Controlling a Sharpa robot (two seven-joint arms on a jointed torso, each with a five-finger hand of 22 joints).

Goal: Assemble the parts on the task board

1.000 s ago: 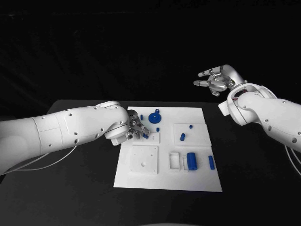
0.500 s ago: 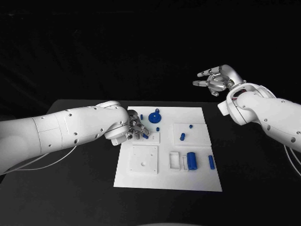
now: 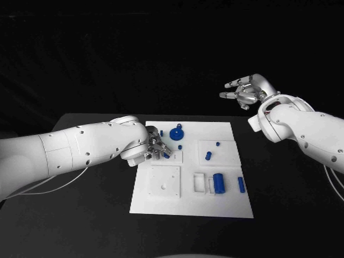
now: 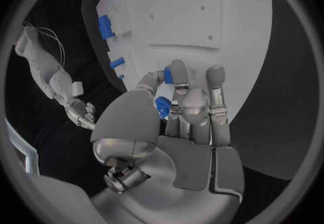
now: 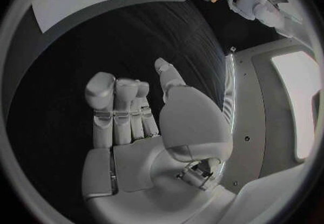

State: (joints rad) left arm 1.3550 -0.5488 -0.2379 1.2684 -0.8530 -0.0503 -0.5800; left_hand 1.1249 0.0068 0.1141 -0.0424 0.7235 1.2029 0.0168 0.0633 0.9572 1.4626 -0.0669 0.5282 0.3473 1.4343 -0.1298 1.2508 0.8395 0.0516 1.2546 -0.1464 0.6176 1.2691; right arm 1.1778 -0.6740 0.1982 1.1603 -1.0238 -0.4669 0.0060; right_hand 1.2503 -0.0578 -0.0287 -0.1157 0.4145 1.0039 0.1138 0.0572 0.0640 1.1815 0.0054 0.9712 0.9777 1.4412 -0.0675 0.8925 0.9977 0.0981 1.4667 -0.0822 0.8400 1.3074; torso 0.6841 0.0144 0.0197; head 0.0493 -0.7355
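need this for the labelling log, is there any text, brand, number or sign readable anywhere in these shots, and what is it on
None: no view shows a readable word, number, brand or sign.
task board: plain white, no print to be seen.
blue parts: no markings to be seen.
left hand and right hand: bare silver and white, no lettering to be seen.

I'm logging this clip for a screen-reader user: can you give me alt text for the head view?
The left hand holds a small blue part over the left side of the white task board on a black table. The right hand is raised beyond the board's far right corner, fingers apart and holding nothing. Other blue parts, including a round one, are on the board.
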